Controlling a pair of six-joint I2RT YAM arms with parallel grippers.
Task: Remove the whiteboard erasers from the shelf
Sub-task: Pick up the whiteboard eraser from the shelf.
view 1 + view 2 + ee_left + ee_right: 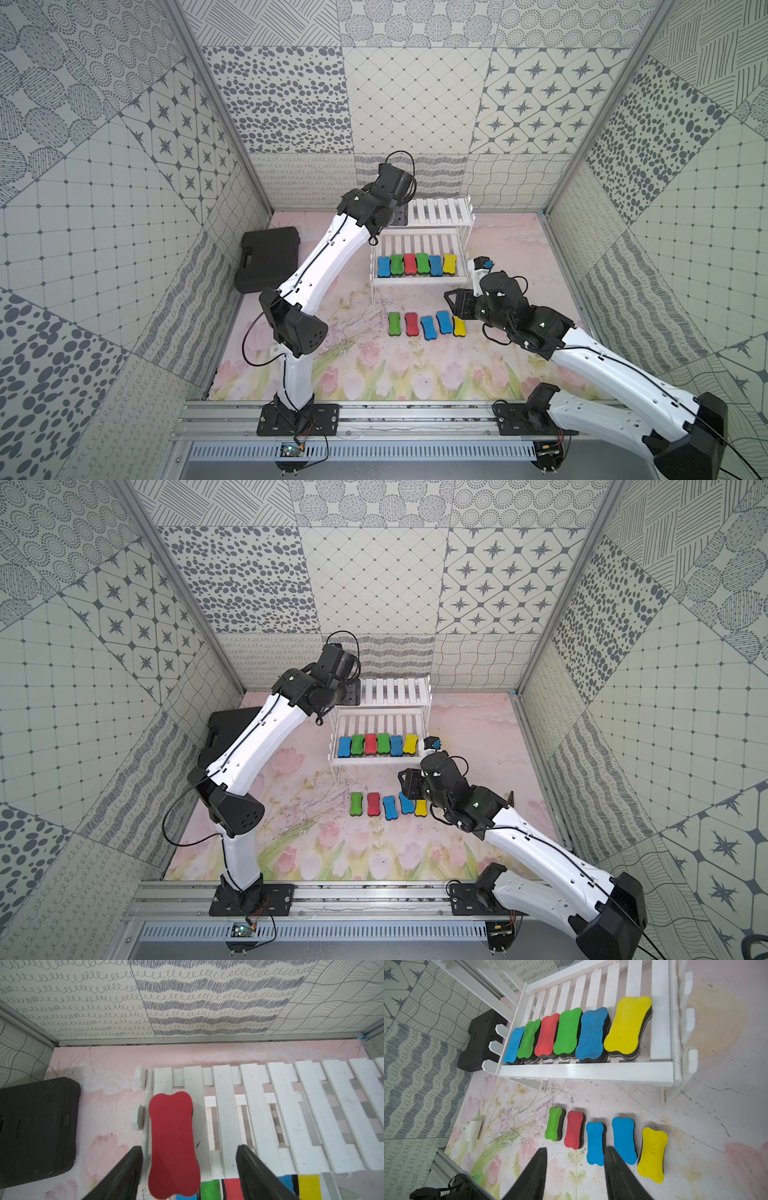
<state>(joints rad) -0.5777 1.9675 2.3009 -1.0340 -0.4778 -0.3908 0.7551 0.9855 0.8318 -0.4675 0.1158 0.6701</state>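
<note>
A red whiteboard eraser [172, 1136] lies at the left end of the top tier of the white slatted shelf [259, 1105]. My left gripper [189, 1147] is open around the eraser, which sits nearer one finger and touches neither. In both top views my left wrist hides that eraser. Several more erasers [415, 264] stand in a row on the lower tier [419, 281]. Several others [424, 324] lie in a row on the table in front of the shelf. My right gripper [576, 1148] hangs open and empty well above the table, close to that row.
A black plastic case [268, 259] lies on the table left of the shelf, close to the left wall. The back wall stands right behind the shelf. The table is a pink flowered mat [374, 374], enclosed by patterned walls.
</note>
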